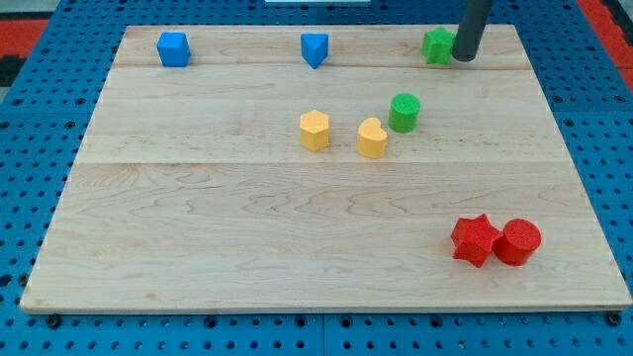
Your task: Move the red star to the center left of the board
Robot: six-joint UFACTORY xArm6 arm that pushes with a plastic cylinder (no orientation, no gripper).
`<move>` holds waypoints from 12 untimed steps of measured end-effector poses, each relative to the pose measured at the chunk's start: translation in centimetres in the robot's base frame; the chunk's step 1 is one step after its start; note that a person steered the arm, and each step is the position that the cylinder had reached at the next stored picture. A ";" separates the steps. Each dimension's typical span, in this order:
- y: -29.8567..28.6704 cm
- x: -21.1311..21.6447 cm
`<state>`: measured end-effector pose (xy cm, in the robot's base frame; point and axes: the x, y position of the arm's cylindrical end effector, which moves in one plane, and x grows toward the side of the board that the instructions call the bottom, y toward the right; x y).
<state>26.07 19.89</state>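
The red star (475, 239) lies near the view's bottom right of the wooden board (247, 227), touching a red cylinder (518, 241) on its right. My tip (463, 57) is at the view's top right, right beside a green block (437, 45), far above the red star.
A blue cube (173, 48) sits at the top left and a blue block (315, 48) at the top middle. Near the centre are a yellow hexagonal block (315, 130), a yellow block (372, 137) and a green cylinder (404, 112).
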 end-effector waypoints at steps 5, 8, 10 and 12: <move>-0.8 0.7; -0.6 1.0; -4.8 1.7; -0.4 8.8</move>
<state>34.90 19.52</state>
